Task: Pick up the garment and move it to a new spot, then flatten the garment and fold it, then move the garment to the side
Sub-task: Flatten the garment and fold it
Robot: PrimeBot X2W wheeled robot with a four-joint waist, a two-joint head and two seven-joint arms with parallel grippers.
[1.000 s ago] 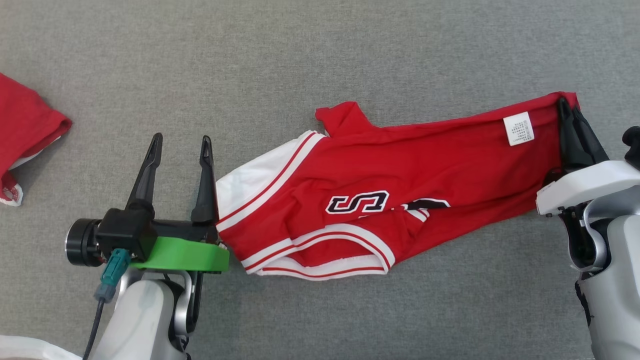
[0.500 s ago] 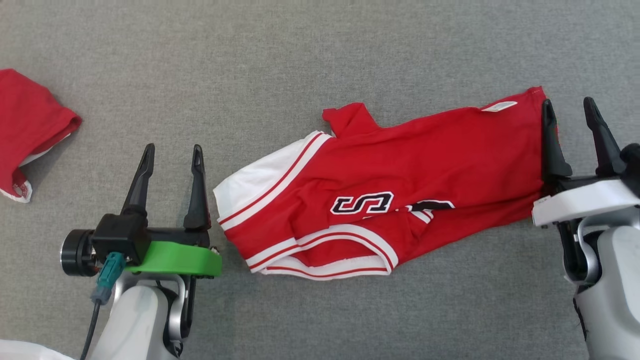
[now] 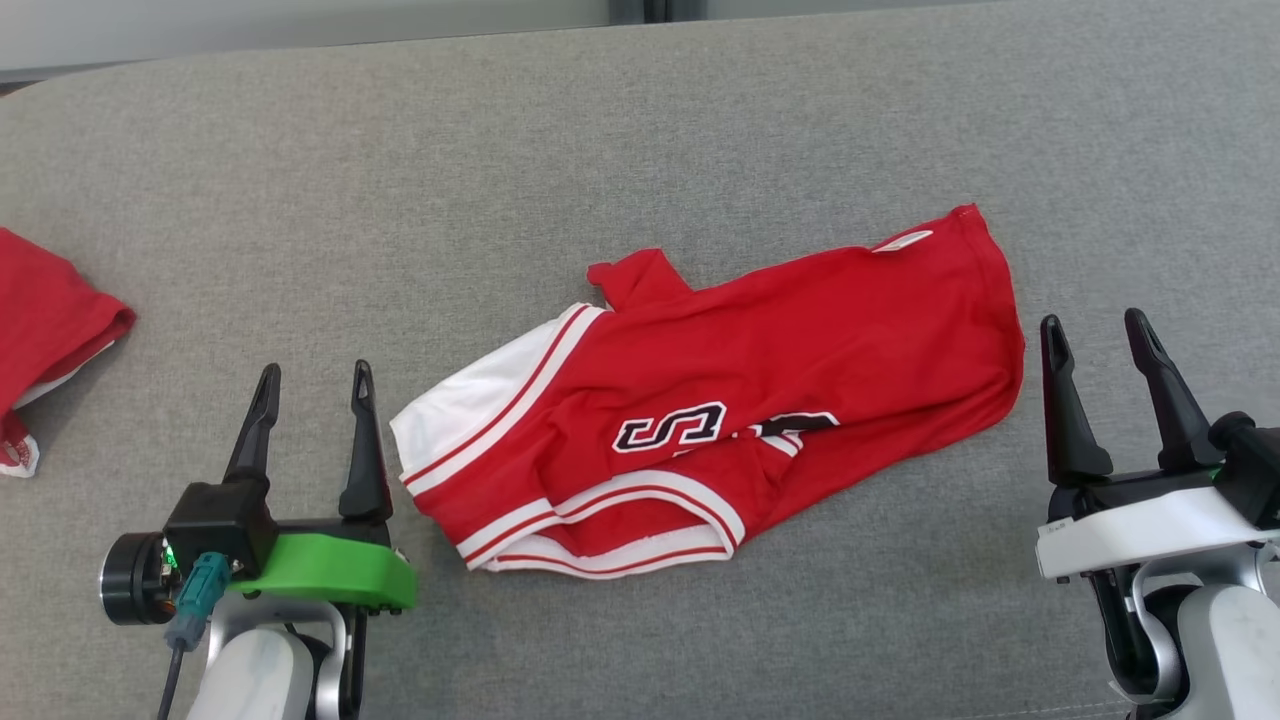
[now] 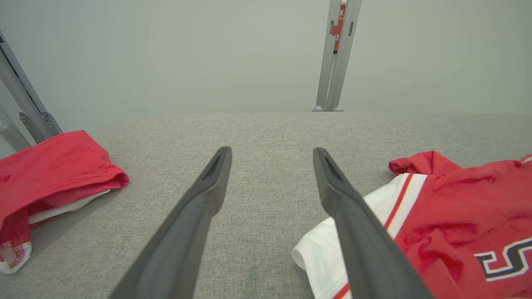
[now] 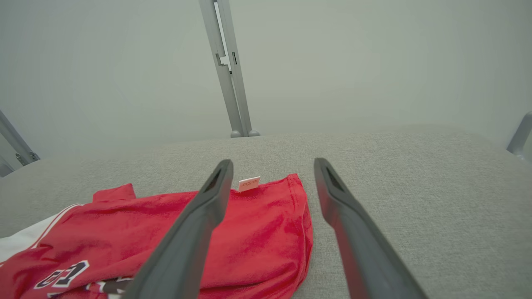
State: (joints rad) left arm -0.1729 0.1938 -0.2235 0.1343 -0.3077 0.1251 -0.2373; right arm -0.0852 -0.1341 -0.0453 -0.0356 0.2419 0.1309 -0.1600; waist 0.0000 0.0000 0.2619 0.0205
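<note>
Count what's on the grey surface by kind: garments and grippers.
Garments: 2, the red jersey in the middle and a second red garment at the far left.
Grippers: 2, the left gripper and the right gripper, both open and holding nothing.
Total: 4

The left gripper's [image 4: 271, 150] two long dark fingers stand spread wide above a grey woven fabric surface [image 4: 166, 137]. At right lies a crumpled red jersey garment with white striped trim and black-and-white lettering [image 4: 457, 199], its white edge passing behind one finger. A second red cloth bundle [image 4: 54, 166] rests well apart at left. A grey metal post [image 4: 334, 62] rises against the pale wall [image 4: 166, 54].
</note>
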